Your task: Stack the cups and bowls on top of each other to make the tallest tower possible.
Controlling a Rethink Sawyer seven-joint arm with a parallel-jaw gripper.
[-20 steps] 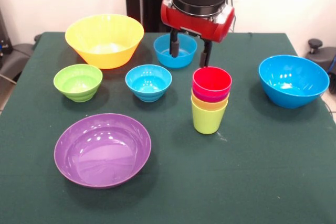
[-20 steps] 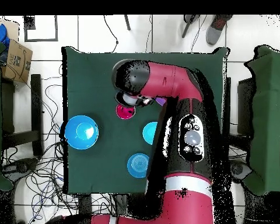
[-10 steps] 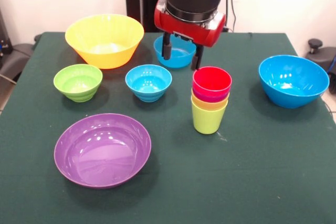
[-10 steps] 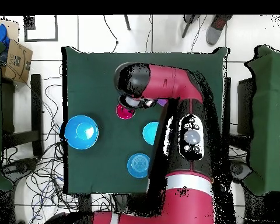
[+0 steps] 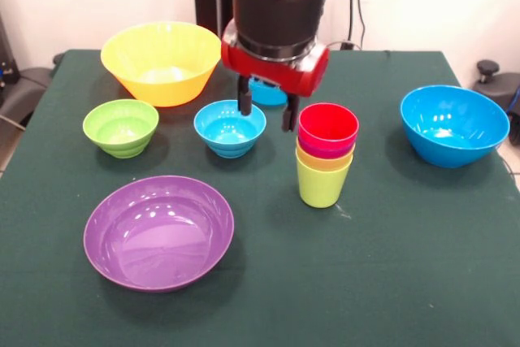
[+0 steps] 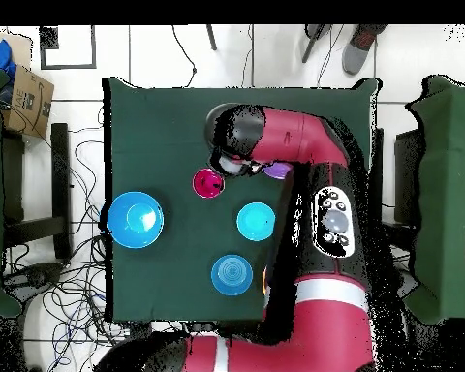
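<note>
**Over the counter: end effector empty, between cup tower and small blue bowl**

Above the dark green counter (image 5: 406,266), the red-and-black end effector (image 5: 266,111) hangs with its two black fingers (image 5: 244,101) spread moderately and nothing between them. Empty.

Key relation: in the front view it sits in the gap between two candidates.
- Just to its picture-right: the tower of nested plastic cups (image 5: 327,154), red cup on top, then purple and yellow rims, lime green cup lowest. One finger is just beside the red rim; can't tell if touching.
- Just to its picture-left and slightly below: the small glossy light-blue plastic bowl (image 5: 230,127), upright, open side up. The other finger hangs over its far rim.

Everything else is further off:
- second small blue bowl (image 5: 268,93), behind the end effector, mostly hidden by it
- large yellow-orange plastic bowl (image 5: 162,62), far left of it
- small green plastic bowl (image 5: 121,126), left, beyond the light-blue one
- wide shallow purple plastic bowl (image 5: 159,231), left and toward the camera
- large blue plastic bowl (image 5: 454,124), well apart, right of the tower

Judgement: cups are stacked, no bowl on the tower yet. The light-blue bowl is the nearest pick. Bowls are round, so there's no long axis to align with; a rim pinch needs one finger inside the wall and one outside. Risk: clipping the tower on descent.
</note>
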